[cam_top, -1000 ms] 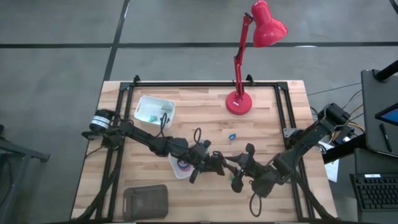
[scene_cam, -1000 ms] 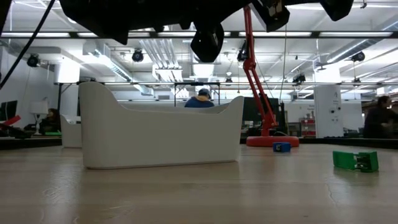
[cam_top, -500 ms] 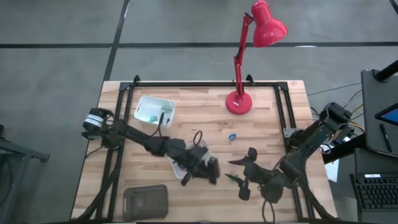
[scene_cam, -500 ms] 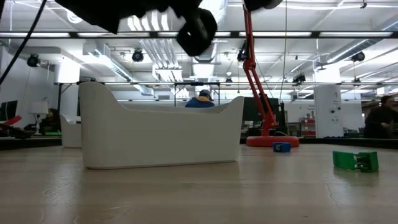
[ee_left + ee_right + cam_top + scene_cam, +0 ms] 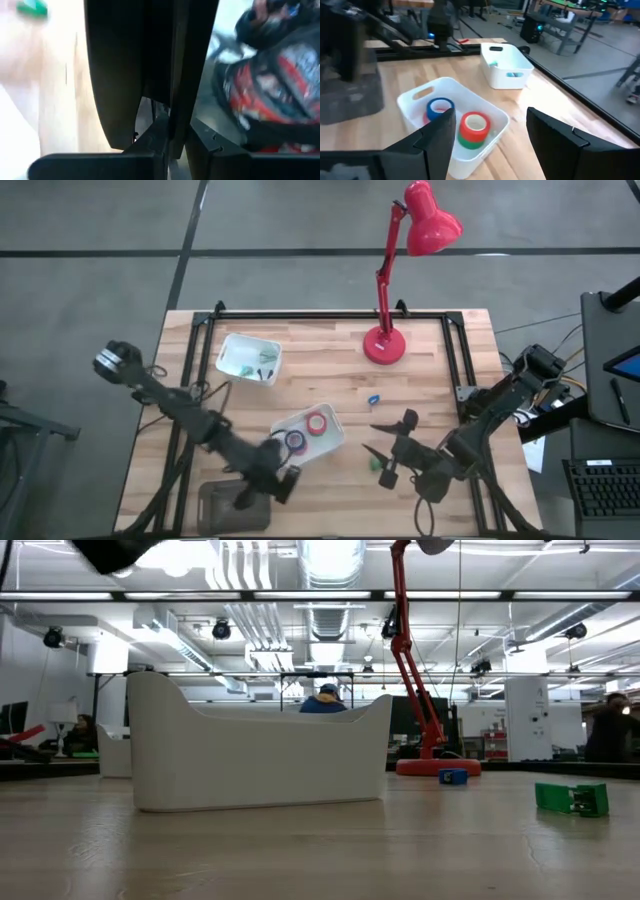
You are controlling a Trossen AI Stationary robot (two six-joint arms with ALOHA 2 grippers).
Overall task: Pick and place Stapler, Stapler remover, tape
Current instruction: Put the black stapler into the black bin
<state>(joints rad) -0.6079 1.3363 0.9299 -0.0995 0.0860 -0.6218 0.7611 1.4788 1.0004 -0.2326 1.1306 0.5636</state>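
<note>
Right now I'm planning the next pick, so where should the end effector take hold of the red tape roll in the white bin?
Come from straight above and pinch the red tape roll across its outer rim. It lies flat, hollow core up, stacked on a green roll, and the walls of the white bin likely block a sideways approach.

The bench was pale wood with darker plank lines. A white bin held a blue tape and a red tape stacked on a green one, each with a pale core. A second white bin showed green pieces inside, perhaps tape. The lamp was bright red, and a small green block lay apart.
</note>
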